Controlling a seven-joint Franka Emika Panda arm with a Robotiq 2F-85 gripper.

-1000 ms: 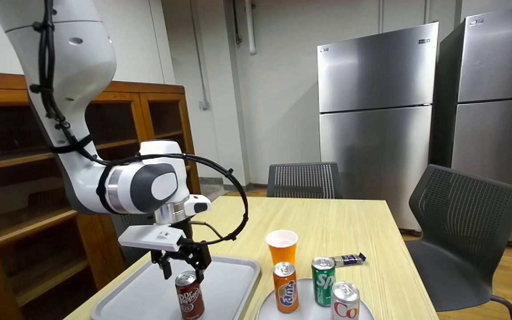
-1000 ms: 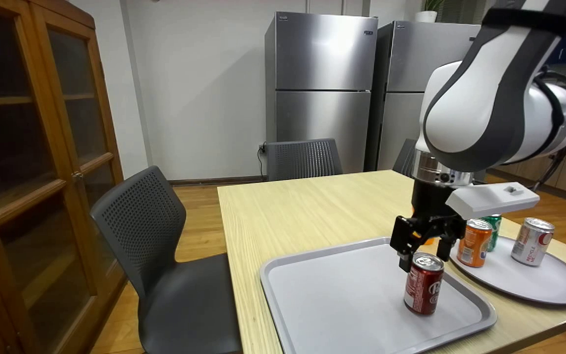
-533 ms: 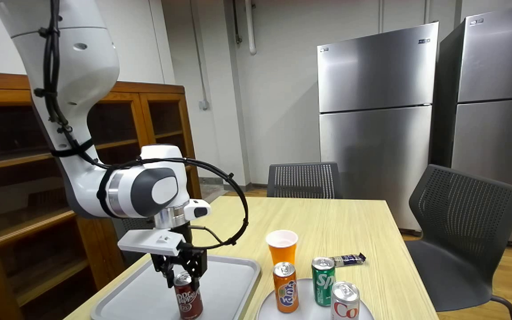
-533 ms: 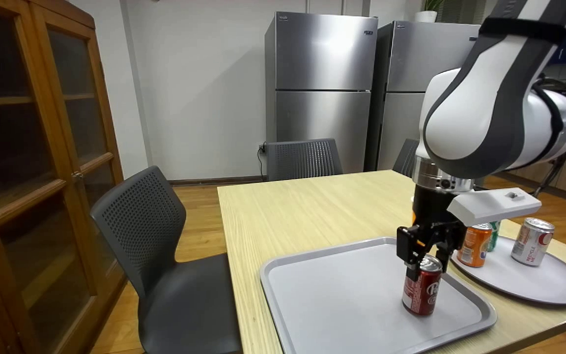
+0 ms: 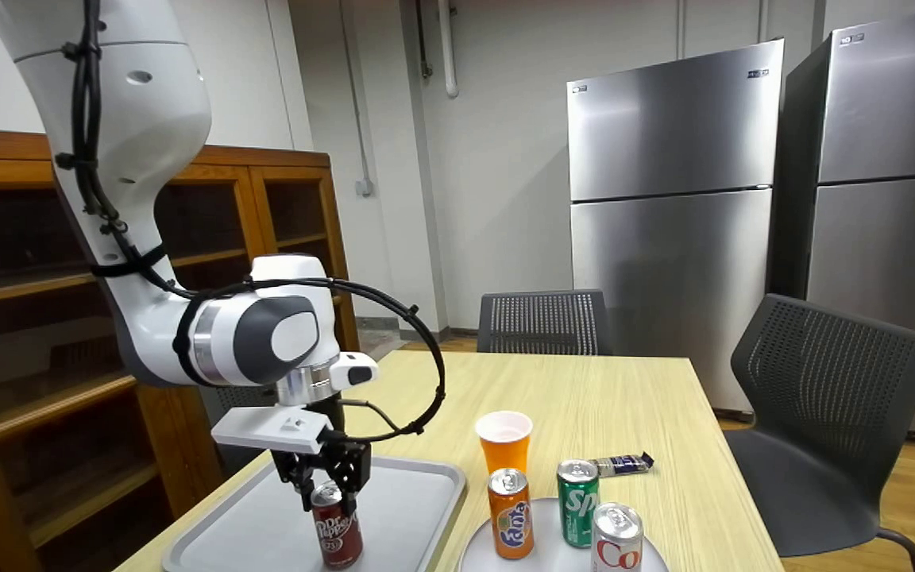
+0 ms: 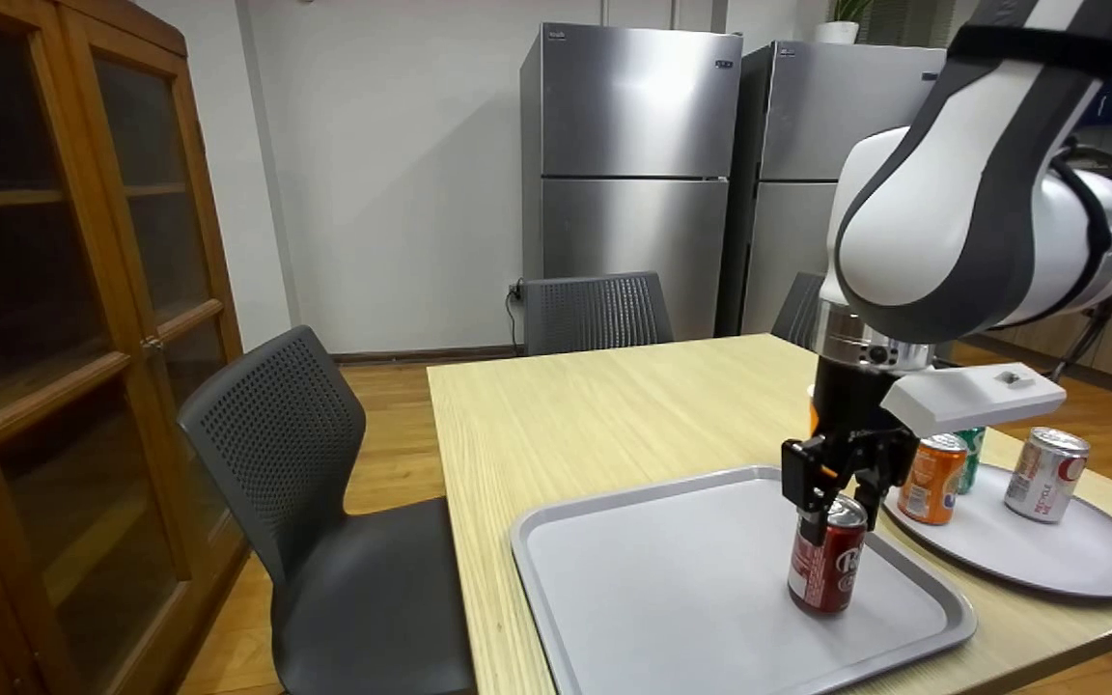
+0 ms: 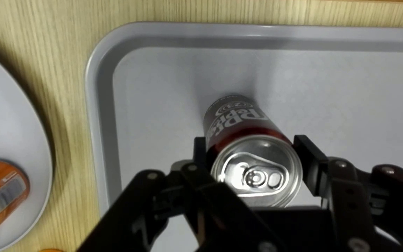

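Note:
A dark red Dr Pepper can point(image 5: 338, 539) stands upright at the tray point(image 6: 653, 589) in both exterior views. Around its upper part is my gripper point(image 5: 329, 502), pointing down, one finger on each side. In the wrist view the pads point(image 7: 308, 159) press against opposite sides of the can point(image 7: 238, 120) just below its silver lid, so the gripper point(image 7: 253, 157) is shut on it. The lid's near edge is covered by the gripper body. Whether the can's base touches the tray I cannot tell.
A round grey plate point(image 6: 1087, 565) beside the tray carries an orange Fanta can point(image 5: 511, 520), a green Sprite can point(image 5: 578, 508) and a silver Coke can point(image 5: 618, 544). Behind them are an orange cup point(image 5: 504, 445) and a wrapped bar point(image 5: 623, 465). Chairs point(image 6: 324, 502) surround the table.
The gripper came down over the can and its fingers closed onto the sides. In the last half second gripper and can have risen very slightly together.

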